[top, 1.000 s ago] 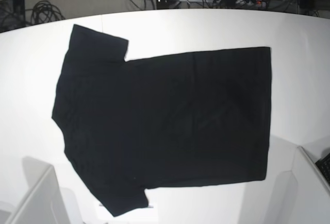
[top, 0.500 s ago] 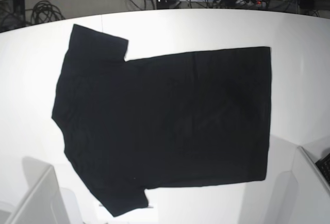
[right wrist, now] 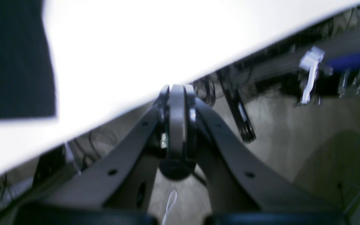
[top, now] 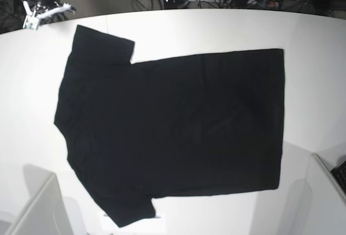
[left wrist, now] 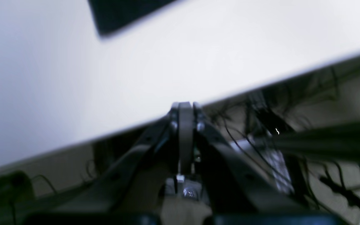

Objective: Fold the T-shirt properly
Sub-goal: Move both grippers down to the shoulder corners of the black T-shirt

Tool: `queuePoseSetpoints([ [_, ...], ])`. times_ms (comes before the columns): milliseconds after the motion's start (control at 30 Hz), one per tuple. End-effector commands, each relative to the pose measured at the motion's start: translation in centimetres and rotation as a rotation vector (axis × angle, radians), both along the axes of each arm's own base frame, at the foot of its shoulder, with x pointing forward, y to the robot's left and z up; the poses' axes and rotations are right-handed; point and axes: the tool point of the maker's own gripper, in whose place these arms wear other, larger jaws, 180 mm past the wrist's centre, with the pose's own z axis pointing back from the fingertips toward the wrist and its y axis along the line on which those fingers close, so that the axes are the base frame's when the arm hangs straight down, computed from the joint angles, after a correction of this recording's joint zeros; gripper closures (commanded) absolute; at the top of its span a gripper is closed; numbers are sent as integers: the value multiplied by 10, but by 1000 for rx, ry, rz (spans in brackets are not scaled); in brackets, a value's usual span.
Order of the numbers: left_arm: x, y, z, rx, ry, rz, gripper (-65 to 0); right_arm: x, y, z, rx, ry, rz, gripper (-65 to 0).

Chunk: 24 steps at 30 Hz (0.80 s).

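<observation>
The black T-shirt point(top: 173, 132) lies flat on the white table point(top: 313, 67), sleeves toward its left edge. Both grippers sit beyond the far edge.

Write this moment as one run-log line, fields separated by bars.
stage: not started | T-shirt: flat, unfolded, plain black face up on table | left gripper: shut, empty, beyond far edge | right gripper: shut, empty, beyond far edge

left tool point(left wrist: 184, 107) dark curved fingers w/ silver screws, right tool point(right wrist: 177, 93) same, grey centre pad
</observation>
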Motion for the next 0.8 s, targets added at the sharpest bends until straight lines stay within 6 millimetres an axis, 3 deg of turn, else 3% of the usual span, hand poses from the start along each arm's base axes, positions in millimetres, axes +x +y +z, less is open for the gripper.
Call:
queuePoseSetpoints([
  [0,8,-4,13,-6,-48,-11,0,6,4,6,-6,-23,21,0],
  [200,30,-2,17,-28,-109,18,0,42,28,9,40,-100,77,0],
  [333,45,4,21,-129,-151,111,0,67,39,20,56,-167,96,-189],
  [467,48,17,22,-154,-157,151,0,87,51,24,85,-217,116,-243],
  [533,51,22,24,-162,-169,170,-104,95,57,25,149,-244,103,-261],
  [633,58,37,28,-160,-199,211,-336,106,68,18,337,-238,56,-309],
  [767,62,54,34,-177,-230,276,-510,115,64,14,546,-195,9,-321],
])
